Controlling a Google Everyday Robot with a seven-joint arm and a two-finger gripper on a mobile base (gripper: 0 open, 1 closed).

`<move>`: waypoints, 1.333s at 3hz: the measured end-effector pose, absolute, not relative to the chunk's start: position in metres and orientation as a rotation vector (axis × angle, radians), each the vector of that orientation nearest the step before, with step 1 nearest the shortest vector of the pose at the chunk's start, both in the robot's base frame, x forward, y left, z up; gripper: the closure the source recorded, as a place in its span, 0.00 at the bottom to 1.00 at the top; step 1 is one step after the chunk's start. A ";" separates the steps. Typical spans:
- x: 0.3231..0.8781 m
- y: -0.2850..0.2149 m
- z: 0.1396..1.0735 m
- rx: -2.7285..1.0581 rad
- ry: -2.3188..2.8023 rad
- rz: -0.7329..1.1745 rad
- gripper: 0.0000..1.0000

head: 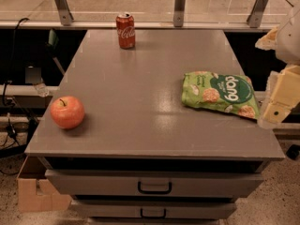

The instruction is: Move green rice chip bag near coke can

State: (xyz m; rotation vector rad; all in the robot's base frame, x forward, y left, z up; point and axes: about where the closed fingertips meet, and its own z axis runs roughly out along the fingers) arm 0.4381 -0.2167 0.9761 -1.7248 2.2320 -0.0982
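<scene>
The green rice chip bag lies flat on the right side of the grey table top, its lettering turned upside down. The coke can stands upright at the far edge of the table, left of centre, well away from the bag. My gripper is at the right edge of the view, just beside the bag's right end and over the table's right edge. It is partly cut off by the frame.
A red apple sits near the front left corner of the table. Drawers with black handles are below the front edge. A railing with metal posts runs behind the table. A cardboard box stands on the floor at left.
</scene>
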 end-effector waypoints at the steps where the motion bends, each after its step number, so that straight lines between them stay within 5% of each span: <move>1: 0.438 -0.217 0.976 -1.725 2.232 -0.098 0.00; 4: 0.541 -0.220 0.925 -1.714 2.149 0.015 0.00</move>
